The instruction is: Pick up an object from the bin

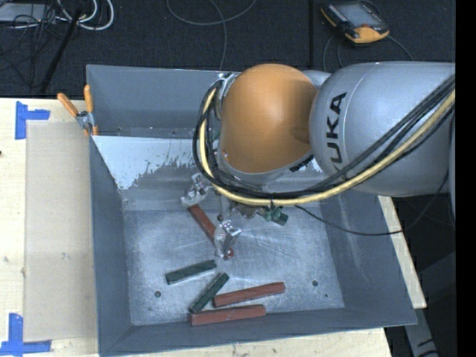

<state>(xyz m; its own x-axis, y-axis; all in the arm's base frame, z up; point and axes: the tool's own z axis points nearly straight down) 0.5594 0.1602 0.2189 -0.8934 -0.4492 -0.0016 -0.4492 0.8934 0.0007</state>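
My gripper (225, 238) hangs under the arm's orange cover, low over the middle of the bin. A reddish-brown bar (201, 220) lies slanted right at the gripper, running from upper left down to its tip; whether it is gripped is hidden. Just below the gripper lies a dark green bar (190, 272), and a second dark green bar (209, 292) lies slanted a little further toward the front.
Two more reddish-brown bars (249, 294) (227, 315) lie near the bin's front wall, the nearer one almost against it. The arm and its cables cover the bin's back right. The bin's far left and right front floor are bare metal.
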